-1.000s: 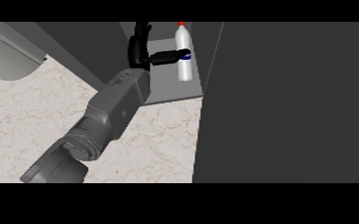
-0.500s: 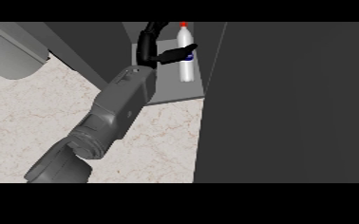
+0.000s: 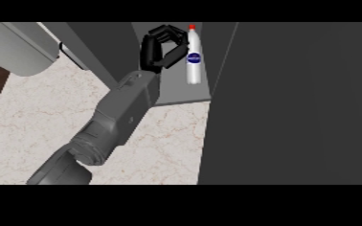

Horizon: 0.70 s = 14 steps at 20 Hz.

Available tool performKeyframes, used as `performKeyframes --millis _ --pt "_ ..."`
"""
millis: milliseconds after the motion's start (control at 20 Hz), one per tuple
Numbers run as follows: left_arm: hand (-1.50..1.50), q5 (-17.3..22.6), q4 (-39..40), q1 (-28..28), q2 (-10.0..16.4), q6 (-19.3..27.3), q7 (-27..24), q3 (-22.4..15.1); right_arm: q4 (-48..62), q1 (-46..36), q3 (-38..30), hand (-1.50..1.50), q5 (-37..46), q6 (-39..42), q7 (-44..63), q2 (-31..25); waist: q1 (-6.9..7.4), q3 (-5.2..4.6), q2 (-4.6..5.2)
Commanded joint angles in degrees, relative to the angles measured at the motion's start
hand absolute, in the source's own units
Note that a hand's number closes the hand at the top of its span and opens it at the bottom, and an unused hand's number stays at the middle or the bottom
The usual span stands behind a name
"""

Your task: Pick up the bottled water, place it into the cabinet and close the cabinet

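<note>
While the bottled water stands upright inside the cabinet, the left robot hand sits just left of it, fingers curled, empty.

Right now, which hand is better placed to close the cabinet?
Left, most likely. The left hand is up at the cabinet, beside the bottled water standing inside; the right hand is not in view.

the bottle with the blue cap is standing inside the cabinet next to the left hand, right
Not quite. The head view shows the bottle with a red cap; the blue is its label. The rest holds: it stands inside the cabinet next to the left hand.
</note>
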Motion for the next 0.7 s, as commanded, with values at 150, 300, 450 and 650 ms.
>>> performKeyframes --millis 150,300,450,650 --pt "1.50 0.85 -3.56 5.15 -0.02 -3.75 -1.03 0.37 -3.31 1.02 -2.74 -1.50 -3.60 -0.11 2.70 -1.89 1.67 -0.02 -0.87" --pt "1.50 0.91 -9.48 9.53 -0.02 -5.13 0.18 -2.47 -4.34 0.65 -0.53 -1.50 -0.08 0.04 2.13 0.50 2.97 0.02 -1.25" --pt "1.50 2.03 -13.00 12.65 -0.02 -6.66 0.63 -3.04 -6.45 3.54 -1.47 -1.50 -0.41 1.21 4.12 0.57 3.76 0.03 -1.54" --pt "1.50 3.85 -21.94 20.66 -0.02 -5.98 -0.29 -7.66 -7.13 4.73 -1.44 1.50 -4.28 3.74 5.45 -0.22 4.14 0.04 -1.83"
